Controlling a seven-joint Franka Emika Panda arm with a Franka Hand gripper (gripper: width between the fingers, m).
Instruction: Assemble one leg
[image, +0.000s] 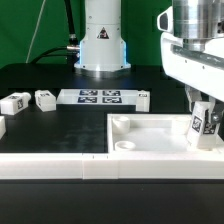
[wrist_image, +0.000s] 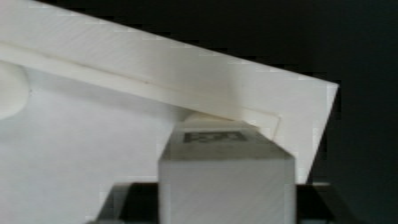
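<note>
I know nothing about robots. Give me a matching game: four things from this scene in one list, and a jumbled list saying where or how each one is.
Things:
1. gripper
2. marker board
3. panel
4. loose legs

Places or states:
A. lying on the black table at the exterior view's left
B. shut on a leg at the panel's corner
C. flat in front of the arm's base
D. nearest the camera, with a raised rim

Pairs: 1-B, 2-C, 3-D, 4-A
</note>
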